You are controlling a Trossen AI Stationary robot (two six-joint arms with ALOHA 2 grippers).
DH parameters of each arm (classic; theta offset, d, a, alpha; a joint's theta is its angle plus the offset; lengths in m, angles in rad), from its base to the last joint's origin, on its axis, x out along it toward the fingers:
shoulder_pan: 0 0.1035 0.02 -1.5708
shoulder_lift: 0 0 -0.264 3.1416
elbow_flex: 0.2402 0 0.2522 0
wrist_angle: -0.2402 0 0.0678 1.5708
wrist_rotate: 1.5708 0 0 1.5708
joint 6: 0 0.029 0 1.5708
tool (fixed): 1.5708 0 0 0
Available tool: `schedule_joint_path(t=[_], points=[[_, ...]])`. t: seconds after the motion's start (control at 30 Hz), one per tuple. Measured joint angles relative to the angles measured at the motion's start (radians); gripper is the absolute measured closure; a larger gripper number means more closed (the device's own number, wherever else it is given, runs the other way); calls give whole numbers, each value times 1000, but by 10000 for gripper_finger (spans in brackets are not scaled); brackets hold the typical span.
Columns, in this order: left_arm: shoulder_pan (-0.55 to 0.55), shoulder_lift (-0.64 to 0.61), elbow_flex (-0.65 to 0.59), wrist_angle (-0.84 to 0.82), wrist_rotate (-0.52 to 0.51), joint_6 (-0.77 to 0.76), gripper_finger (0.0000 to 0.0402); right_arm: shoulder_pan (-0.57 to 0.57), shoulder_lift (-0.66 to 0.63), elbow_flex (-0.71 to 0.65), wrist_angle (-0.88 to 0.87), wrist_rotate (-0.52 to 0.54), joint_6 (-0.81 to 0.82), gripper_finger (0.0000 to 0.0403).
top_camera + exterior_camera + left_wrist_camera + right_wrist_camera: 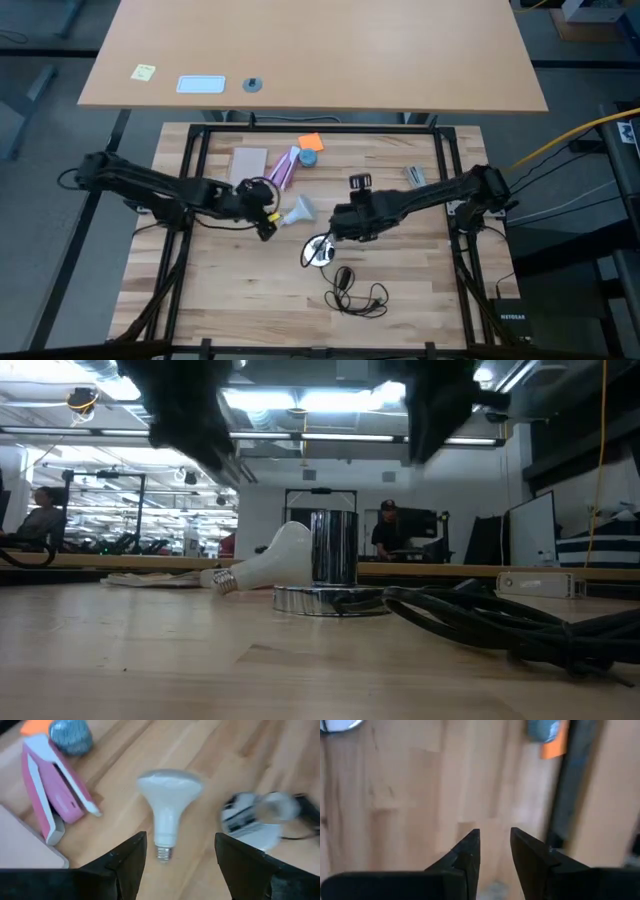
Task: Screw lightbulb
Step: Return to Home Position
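The bulb (167,800) is lying loose beside the socket (255,817). Your left gripper (180,840) is hovering spread by its base, your right gripper (495,837) narrowly parted. Both are carrying nothing, likely for retiring home.

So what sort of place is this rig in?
Probably a robotics lab in an open industrial hall: a framed wooden workbench, long ceiling light strips, and people at desks beyond it.

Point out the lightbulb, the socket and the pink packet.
lightbulb (169,787): left wrist view, frosted globe.
socket (333,548): low view, upright metal barrel.
pink packet (56,787): left wrist view, pink face.
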Motion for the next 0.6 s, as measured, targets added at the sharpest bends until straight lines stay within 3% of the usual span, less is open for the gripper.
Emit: schedule_joint_path(t=[0.2,0.37,0.47,0.6], points=[[-37,-160,0,-15,4,1,178,5,-2,281,-224,13,-133,291],[-48,-229,0,-14,3,1,178,4,-2,404,-104,12,-101,291],[-49,-242,0,-13,3,14,178,4,-2,442,-9,13,-171,291],[-39,-243,0,-41,-8,217,178,4,-1,481,82,-5,-288,291]])
